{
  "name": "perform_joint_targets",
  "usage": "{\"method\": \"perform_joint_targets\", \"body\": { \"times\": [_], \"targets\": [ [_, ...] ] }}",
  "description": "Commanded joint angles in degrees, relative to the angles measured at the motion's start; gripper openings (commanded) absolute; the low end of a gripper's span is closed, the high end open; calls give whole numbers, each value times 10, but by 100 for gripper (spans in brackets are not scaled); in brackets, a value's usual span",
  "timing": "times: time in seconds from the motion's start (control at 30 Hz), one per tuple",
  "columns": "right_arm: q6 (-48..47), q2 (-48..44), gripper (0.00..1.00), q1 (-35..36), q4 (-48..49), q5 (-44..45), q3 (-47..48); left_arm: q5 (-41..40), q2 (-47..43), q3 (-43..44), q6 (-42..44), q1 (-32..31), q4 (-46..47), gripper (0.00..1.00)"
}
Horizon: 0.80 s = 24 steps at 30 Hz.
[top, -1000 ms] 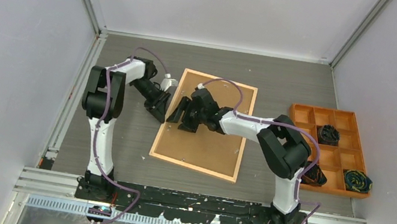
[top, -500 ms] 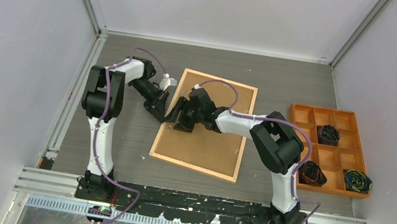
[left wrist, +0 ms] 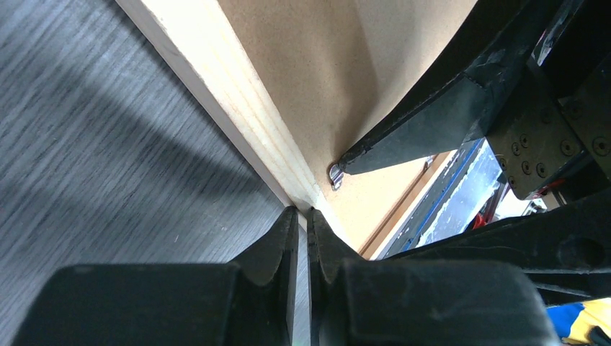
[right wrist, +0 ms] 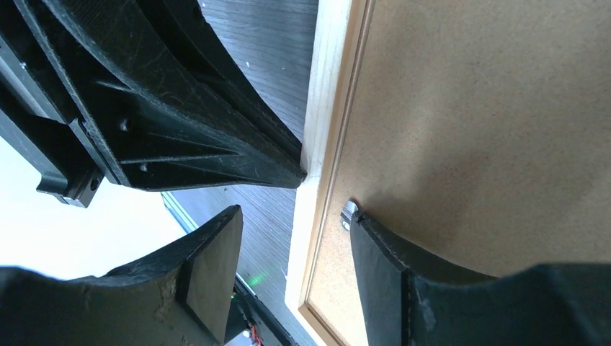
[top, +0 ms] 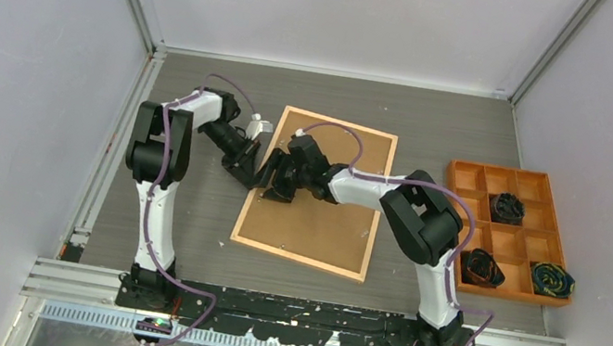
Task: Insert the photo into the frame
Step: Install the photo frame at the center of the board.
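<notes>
The frame (top: pixel 298 259) lies face down on the table (top: pixel 193 210). The photo (top: pixel 323 223) sits inside the frame, brown board back up. The left gripper (left wrist: pixel 302 220) is fully closed, its tips touching the frame's left rail. The right gripper (right wrist: pixel 294 220) is spread wide across that rail. One of its fingers is outside the frame and the other is on the metal clip (right wrist: pixel 349 213) on the board.

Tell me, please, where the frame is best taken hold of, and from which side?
The frame lies flat, back up, its board filling the centre, so only the thin outer edge offers a hold. I would take the left rail, coming from the left at table level; it likely needs tipping up before fingers can close across it.
</notes>
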Motion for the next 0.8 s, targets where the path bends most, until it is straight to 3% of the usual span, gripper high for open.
{"method": "perform_joint_targets", "body": {
  "times": [0.0,0.77],
  "targets": [
    [5,16,62,6,10,-5,16,4,4,-4,7,-2,25,8],
    [-8,54,59,6,-2,-56,54,4,6,-1,8,-2,23,4]
  ]
}}
